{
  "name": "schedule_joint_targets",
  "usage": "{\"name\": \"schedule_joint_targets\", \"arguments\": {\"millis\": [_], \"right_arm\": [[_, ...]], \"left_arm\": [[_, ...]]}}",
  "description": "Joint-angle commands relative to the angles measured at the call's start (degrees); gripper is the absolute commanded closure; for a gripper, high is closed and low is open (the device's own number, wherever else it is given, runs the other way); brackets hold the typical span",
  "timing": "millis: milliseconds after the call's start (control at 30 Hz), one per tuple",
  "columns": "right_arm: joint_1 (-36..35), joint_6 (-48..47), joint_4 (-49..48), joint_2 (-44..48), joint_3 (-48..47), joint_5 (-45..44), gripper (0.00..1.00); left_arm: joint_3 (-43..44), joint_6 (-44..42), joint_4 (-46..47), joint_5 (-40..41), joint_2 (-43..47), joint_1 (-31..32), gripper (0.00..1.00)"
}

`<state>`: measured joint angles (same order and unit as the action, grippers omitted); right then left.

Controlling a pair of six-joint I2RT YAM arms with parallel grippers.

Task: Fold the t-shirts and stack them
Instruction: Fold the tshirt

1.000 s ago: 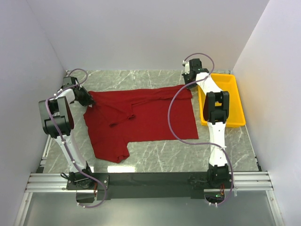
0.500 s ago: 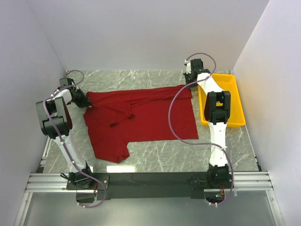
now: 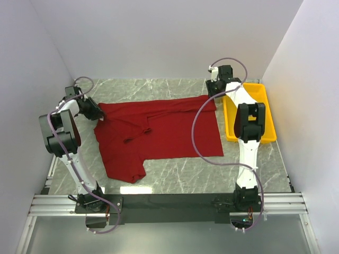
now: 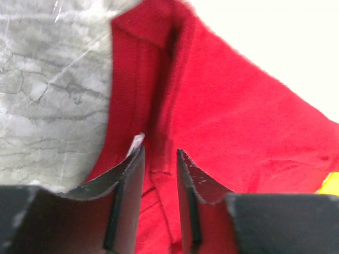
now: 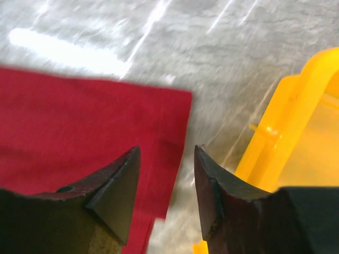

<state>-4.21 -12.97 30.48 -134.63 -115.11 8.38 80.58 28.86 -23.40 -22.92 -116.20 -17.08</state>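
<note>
There is one maroon t-shirt (image 3: 159, 132), one yellow tray (image 3: 267, 119) and two tools: left tool (image 4: 160, 153), right tool (image 5: 167, 151).

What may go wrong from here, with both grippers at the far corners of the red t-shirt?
1. The left gripper is open right over the cloth of the t-shirt; moving away, it may snag and drag that corner.
2. The right gripper is open beside the yellow tray; a sideways move may hit its rim.
3. The t-shirt is wrinkled near its middle, so a fold may come out uneven.
</note>
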Motion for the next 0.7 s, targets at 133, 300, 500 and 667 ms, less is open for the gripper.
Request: {"name": "schedule_joint_targets", "arguments": {"millis": [133,300,500,667], "right_arm": [[0.5,-12.7,2.6,9.9,3.1,10.9,0.46],[0.4,-34.3,9.2,13.2,9.9,21.0,0.47],[-0.1,-45.1,13.6,11.7,9.6,17.3,0.51],[-0.9,-47.7,15.0,8.7,7.5,12.9,0.53]], "left_arm": [[4.1,-1.4,0.6,-2.5,8.8,-0.8,0.59],[-0.3,-3.4,0.5,-1.9,12.7,-1.2,0.58],[-9.0,-3.4,3.3,-1.5,19.7,-1.9,0.57],[-14.3,-2.6,4.8,-2.3,23.6,-2.9,0.57]]}}
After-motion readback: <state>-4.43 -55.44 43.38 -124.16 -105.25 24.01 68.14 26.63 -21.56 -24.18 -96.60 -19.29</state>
